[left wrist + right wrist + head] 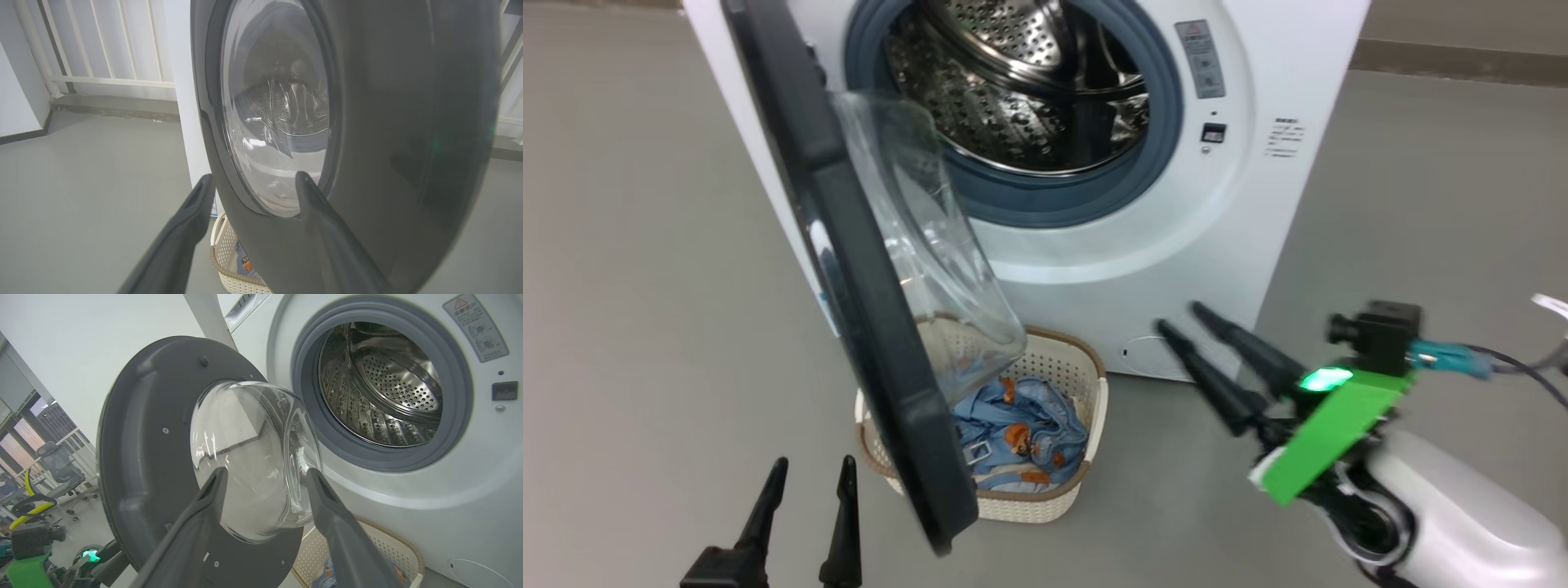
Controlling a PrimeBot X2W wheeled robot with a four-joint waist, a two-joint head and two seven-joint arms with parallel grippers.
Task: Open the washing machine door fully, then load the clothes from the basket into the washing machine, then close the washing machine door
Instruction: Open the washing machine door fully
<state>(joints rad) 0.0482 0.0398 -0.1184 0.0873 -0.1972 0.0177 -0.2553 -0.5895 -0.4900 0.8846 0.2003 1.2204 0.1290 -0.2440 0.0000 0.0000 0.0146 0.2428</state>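
Now, washing machine door (858, 302): round, with a wide glossy black rim. It is swung out to the machine's left and seen nearly edge-on from the head.
Glass bowl (923, 237): clear, smooth and bulging, set in the door's centre. It faces the drum and hangs over the basket's left part.
Washing machine (1176, 245): white, boxy, smooth-fronted, with its mouth uncovered.
Gasket (1045, 208): a thick ring of blue-grey rubber around the mouth.
Drum (996, 98): shiny steel, ribbed and dotted with small holes.
Basket (1029, 502): cream perforated plastic, a rounded rectangle with a brown woven-look rim. It stands on the grey floor (629, 327) just before the machine.
Clothes (1021, 433): crumpled light blue fabric with orange-brown figures, lying inside the basket.
Left gripper (814, 461): released, its dark tapered fingers spread and holding nothing. It is just left of the door's lower edge, facing the door's outer face. Whether it touches the rim I cannot tell.
Right gripper (1178, 315): released and empty. It is right of the basket and apart from it, pointing toward the door's glass bowl and the machine's lower front.
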